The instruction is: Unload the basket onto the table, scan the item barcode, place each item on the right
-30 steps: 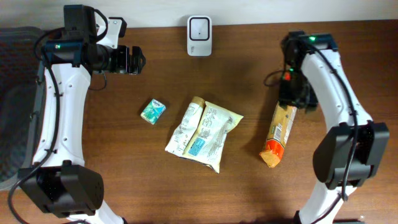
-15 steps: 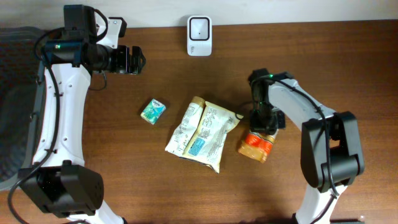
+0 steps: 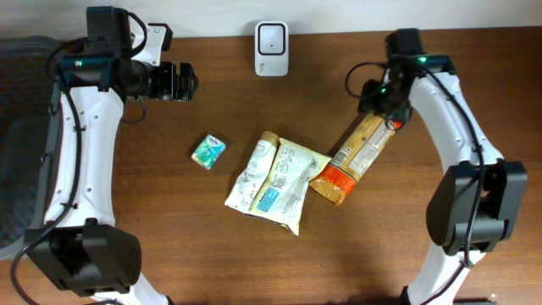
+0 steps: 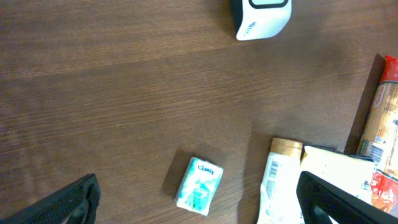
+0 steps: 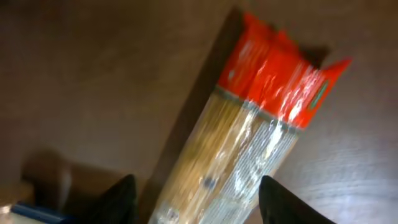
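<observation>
Fingers (image 5: 122,200) of the right gripper (image 3: 383,103) straddle the spaghetti packet (image 3: 356,151), grip unclear through blur, as it lies slantwise on the table (image 3: 423,254), one end beneath that gripper, orange end against the snack bag (image 3: 275,182); the left gripper (image 3: 182,82) gapes empty.

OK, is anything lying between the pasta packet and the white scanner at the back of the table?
Nothing visible does. The pasta packet lies diagonally, to the right of the scanner and nearer the front, with no item between them. The snack bags sit by its lower end, off that path.
</observation>
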`<state>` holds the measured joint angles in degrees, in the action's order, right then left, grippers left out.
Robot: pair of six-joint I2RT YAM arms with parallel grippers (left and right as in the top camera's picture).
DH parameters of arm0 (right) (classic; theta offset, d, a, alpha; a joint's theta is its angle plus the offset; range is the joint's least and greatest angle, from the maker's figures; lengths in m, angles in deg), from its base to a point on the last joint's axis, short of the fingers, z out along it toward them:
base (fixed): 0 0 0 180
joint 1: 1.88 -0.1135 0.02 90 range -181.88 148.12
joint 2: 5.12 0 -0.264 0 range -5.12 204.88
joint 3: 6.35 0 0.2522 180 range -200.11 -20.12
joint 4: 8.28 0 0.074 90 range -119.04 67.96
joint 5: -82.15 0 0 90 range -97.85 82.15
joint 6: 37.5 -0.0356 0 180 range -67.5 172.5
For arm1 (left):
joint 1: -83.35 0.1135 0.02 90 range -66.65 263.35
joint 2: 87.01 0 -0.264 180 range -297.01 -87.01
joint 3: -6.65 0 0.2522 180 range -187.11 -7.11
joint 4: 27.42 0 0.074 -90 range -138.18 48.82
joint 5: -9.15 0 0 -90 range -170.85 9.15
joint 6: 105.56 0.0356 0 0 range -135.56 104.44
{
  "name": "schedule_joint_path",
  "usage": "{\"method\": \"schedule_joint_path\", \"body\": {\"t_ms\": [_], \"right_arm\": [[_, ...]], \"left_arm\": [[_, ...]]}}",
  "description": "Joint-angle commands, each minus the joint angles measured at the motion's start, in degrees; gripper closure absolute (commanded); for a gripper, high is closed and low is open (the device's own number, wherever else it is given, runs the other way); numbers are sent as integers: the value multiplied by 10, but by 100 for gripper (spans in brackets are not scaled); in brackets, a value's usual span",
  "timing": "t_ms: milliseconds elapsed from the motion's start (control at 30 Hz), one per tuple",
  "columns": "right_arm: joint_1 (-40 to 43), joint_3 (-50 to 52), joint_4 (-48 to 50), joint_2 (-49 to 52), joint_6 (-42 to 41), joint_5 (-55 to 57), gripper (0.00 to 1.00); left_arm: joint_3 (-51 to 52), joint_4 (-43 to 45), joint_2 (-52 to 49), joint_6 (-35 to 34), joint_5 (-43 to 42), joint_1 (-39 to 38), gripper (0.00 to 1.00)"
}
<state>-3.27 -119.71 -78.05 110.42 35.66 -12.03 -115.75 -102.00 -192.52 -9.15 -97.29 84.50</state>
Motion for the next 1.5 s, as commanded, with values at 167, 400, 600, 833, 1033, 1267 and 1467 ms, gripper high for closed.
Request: {"method": "schedule_joint_path", "body": {"t_ms": [167,400,600,833,1033,1267,1467], "right_arm": [[0,-7,19,88,39,-38,49],[56,6,-122,29,-73,-75,41],[63,179,1,29,-56,-197,36],[63,324,198,29,-47,-224,55],[63,310,184,0,-28,-222,96],[63,130,-10,-154,79,-300,96],[62,101,73,-162,85,-441,96]], "left_arm": [[-3,0,1,9,-1,0,1],[-3,0,1,9,-1,0,1],[-3,0,1,9,-1,0,1],[-3,0,1,9,-1,0,1],[-3,0,1,9,-1,0,1],[-3,0,1,9,-1,0,1],[-3,0,1,9,-1,0,1]]}}
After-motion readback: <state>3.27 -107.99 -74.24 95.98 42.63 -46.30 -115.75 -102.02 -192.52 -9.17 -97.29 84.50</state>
